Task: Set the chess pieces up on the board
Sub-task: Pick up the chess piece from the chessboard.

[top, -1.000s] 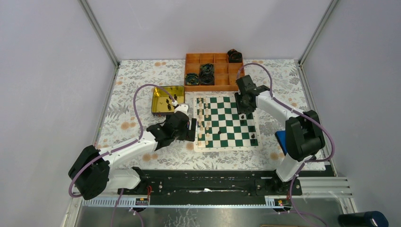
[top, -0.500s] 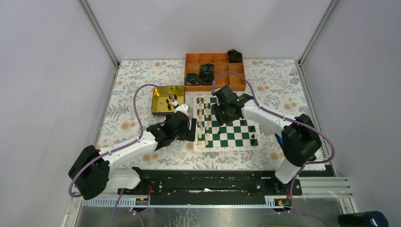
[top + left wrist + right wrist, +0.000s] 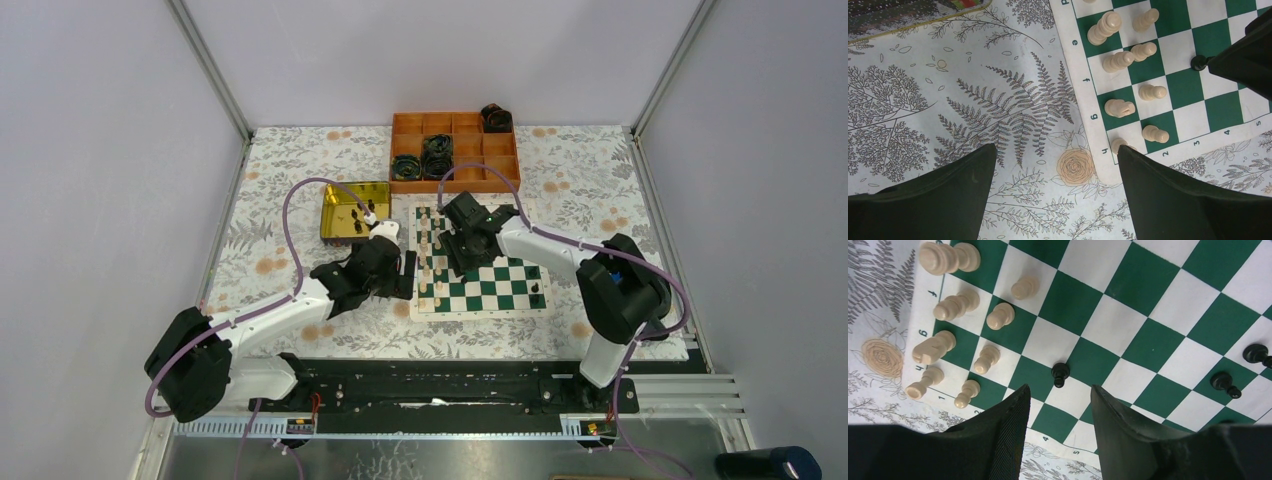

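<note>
1. Chessboard mat (image 3: 505, 285): green and white squares, flat on flowered tablecloth (image 3: 270, 170), slightly right of centre in the top view.
2. Cream-white chess pieces (image 3: 427, 262): upright in two columns along the left edge of the mat.
3. Left gripper (image 3: 1058, 200): fingers (image 3: 948, 200) spread wide with nothing between, above bare cloth just beside the left border of the mat.
4. Right gripper (image 3: 1060, 435): fingers (image 3: 1133, 440) apart at medium width, gripping nothing, low over the mat near the white columns.
5. Black pawn (image 3: 1060, 374): upright on the mat, just ahead of the gap between the right fingers, touching neither of them.
6. Two other black pieces (image 3: 1224, 382): at the right edge of the right wrist view, well apart from the pawn.
7. Yellow tin (image 3: 326, 212): on the cloth at upper left of the mat, few small dark pieces (image 3: 357, 213) inside.
8. Orange compartment tray (image 3: 408, 128): above the mat in the top view, dark cable rolls (image 3: 437, 155) in some compartments.
</note>
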`<state>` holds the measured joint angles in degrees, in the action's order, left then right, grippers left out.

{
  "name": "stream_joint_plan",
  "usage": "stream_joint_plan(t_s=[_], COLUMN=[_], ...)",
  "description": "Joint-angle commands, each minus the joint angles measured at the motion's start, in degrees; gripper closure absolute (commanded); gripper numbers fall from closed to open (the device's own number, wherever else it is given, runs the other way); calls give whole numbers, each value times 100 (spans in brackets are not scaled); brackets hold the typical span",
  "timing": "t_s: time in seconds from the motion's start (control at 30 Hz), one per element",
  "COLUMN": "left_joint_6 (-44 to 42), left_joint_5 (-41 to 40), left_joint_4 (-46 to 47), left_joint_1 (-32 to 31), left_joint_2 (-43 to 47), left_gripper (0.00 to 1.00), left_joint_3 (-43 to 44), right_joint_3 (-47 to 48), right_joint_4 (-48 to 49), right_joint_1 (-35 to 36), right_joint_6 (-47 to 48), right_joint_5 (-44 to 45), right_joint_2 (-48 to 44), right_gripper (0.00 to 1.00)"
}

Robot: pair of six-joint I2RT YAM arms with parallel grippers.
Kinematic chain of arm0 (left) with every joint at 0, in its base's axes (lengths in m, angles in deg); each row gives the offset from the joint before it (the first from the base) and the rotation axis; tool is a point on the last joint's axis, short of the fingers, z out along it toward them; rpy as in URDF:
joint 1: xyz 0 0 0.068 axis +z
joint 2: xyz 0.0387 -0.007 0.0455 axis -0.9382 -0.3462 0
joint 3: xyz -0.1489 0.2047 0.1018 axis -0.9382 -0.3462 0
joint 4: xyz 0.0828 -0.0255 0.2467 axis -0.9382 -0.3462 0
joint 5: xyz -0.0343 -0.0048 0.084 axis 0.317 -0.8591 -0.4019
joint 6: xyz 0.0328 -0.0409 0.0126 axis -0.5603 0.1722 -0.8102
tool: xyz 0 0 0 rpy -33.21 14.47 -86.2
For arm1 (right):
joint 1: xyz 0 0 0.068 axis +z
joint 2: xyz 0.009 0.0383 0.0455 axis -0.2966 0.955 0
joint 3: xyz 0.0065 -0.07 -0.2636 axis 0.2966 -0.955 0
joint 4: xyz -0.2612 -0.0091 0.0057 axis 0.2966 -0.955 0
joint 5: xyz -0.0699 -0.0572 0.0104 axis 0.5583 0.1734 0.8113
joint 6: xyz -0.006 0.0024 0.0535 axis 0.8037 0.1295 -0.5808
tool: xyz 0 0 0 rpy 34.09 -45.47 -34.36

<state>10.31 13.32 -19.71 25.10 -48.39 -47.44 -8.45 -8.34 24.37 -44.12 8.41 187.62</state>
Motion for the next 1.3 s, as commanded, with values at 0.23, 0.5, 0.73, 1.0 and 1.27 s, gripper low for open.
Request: stream_joint_plan(t_s=[0.23, 0.5, 0.73, 1.0, 1.27], left_joint_6=[-94, -103, -116, -113, -111], left_joint_5=[-149, -135, -108, -95, -98], left_joint_4=[-48, -42, -42, -43, -42], left_joint_1=[-62, -62, -61, -62, -62], left_joint_2=[41, 43, 34, 31, 32], left_gripper=[1, 1, 1, 1, 1], left_joint_3=[154, 161, 164, 161, 160], right_joint_3=[-191, -223, -189, -229, -109], right_joint_4=[309, 416, 418, 379, 144], right_joint_1=[41, 39, 39, 39, 39], right_joint_6=[-108, -109, -112, -149, -172], right_joint_5=[-173, -166, -139, -87, 114], right_joint_2=[220, 378, 436, 407, 88], right_gripper=[50, 55, 67, 82, 91])
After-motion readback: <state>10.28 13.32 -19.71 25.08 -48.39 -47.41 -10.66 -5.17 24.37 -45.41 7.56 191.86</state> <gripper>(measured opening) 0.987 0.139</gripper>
